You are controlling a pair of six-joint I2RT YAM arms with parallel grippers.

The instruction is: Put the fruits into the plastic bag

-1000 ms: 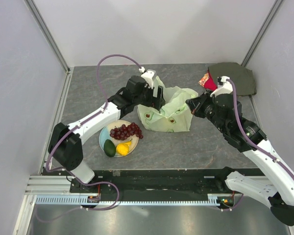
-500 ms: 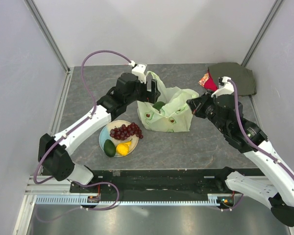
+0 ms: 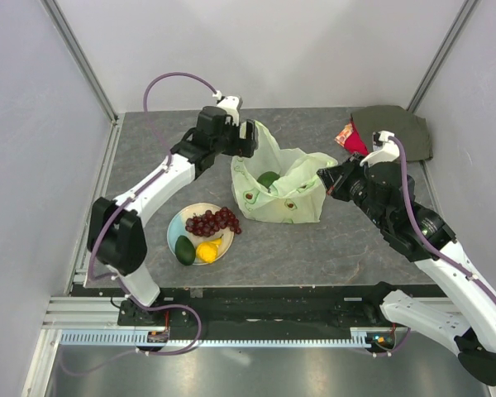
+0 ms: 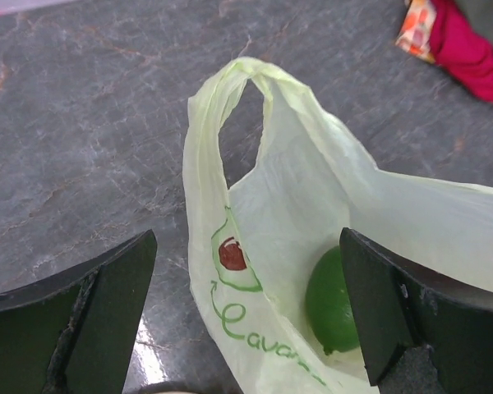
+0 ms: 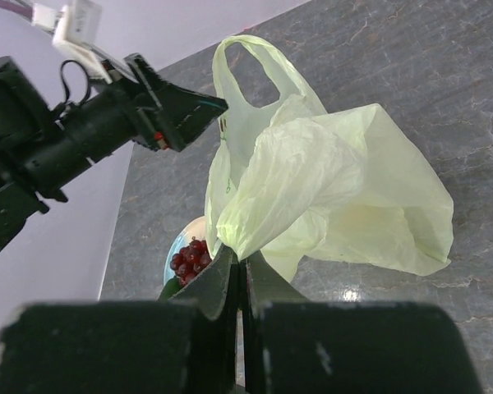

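Three fruits, a grape bunch, an avocado and a lemon, lie on the plate near the tabletop's near edge, seen from above; the plastic bag sits mid-tabletop.

Left wrist: the left gripper gapes wide, empty, above a lime inside the bag.

Right wrist: the right gripper is clamped tight on a fold of the bag.

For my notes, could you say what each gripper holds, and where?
Right gripper pinches the plastic bag by a fold at its edge; left gripper is open, holding nothing.
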